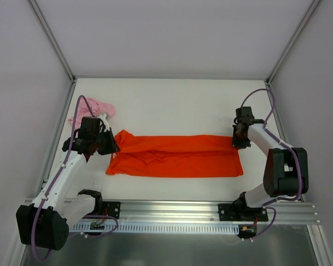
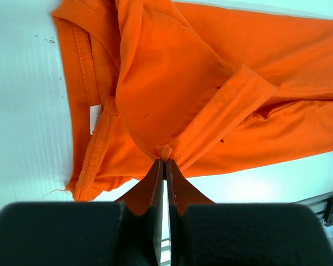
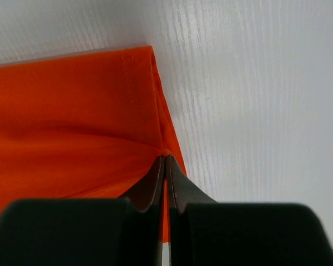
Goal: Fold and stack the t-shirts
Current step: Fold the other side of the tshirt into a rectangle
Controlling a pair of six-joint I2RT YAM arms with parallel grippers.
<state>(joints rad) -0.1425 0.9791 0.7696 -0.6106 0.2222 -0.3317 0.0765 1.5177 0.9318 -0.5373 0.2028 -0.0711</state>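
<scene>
The orange-red t-shirt [image 1: 177, 158] lies folded lengthwise across the worktop [image 1: 172, 102], left tool [image 2: 164, 162] clamped on its sleeve end, right tool [image 3: 165, 158] clamped on its hem edge; pale pink t-shirt [image 1: 97, 109] sits crumpled at the far left

Arm links: my left arm [image 1: 64, 174] and my right arm [image 1: 263, 136] have white shells between black joints.
Bases: black blocks bolted on the silver rail [image 1: 172, 209], one toward each end of it.
Cables: a purple cable [image 1: 77, 108] loops along each arm, running up from the rail.
Left gripper [image 2: 164, 162]: wide black body, with two thin dark fingers that taper to points.
Right gripper [image 3: 165, 158]: same black body and same dark tapered fingers.
Motor housings: bulky black boxes, the biggest nearest the rail.
</scene>
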